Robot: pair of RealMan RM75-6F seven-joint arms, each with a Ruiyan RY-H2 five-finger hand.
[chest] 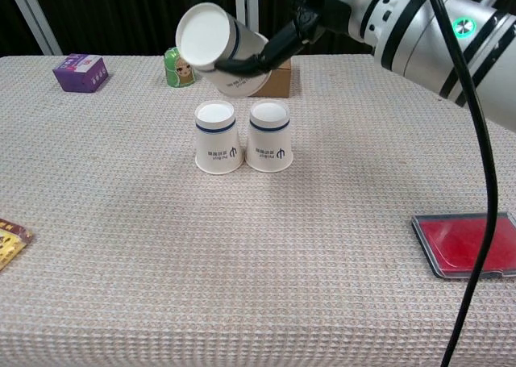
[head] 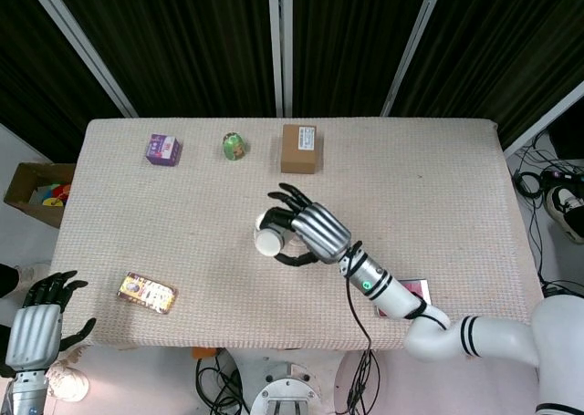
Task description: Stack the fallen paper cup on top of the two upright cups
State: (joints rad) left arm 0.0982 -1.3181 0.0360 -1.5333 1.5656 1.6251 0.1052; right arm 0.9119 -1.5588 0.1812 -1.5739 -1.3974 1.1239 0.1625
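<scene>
Two white paper cups stand mouth-down side by side at the table's middle, the left cup touching the right cup. My right hand holds the third paper cup in the air above them, tilted, with its round end facing left and toward the camera. In the head view the right hand and the held cup cover most of the standing pair. My left hand hangs off the table's front left corner, fingers apart, holding nothing.
Along the far edge stand a purple box, a green doll and a brown carton. A red case lies front right, under my right forearm. A snack packet lies front left.
</scene>
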